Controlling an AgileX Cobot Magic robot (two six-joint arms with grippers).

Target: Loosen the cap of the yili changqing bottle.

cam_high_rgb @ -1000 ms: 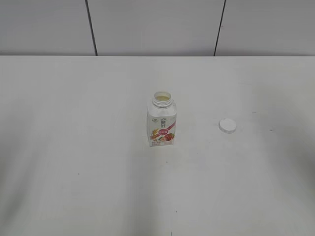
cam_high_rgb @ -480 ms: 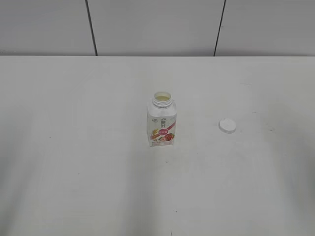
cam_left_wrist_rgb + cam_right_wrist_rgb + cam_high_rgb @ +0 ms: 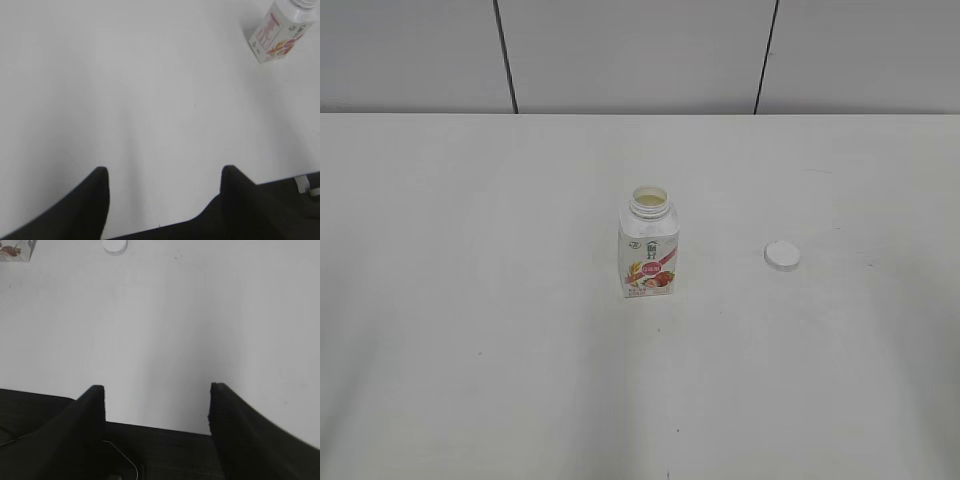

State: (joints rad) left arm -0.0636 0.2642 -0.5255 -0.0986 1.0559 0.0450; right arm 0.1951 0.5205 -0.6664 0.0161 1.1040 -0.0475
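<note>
The yili changqing bottle (image 3: 649, 248) stands upright in the middle of the white table, its wide neck open with no cap on it. It also shows at the top right of the left wrist view (image 3: 278, 34) and at the top left corner of the right wrist view (image 3: 17, 250). The white cap (image 3: 782, 255) lies flat on the table to the bottle's right, apart from it; it also shows at the top of the right wrist view (image 3: 115, 245). My left gripper (image 3: 165, 172) is open and empty, far from the bottle. My right gripper (image 3: 157, 388) is open and empty, far from the cap.
The white table (image 3: 470, 330) spreads wide around the bottle and cap. A grey panelled wall (image 3: 640, 55) with dark seams stands behind its far edge. The table's near edge shows in both wrist views. Neither arm shows in the exterior view.
</note>
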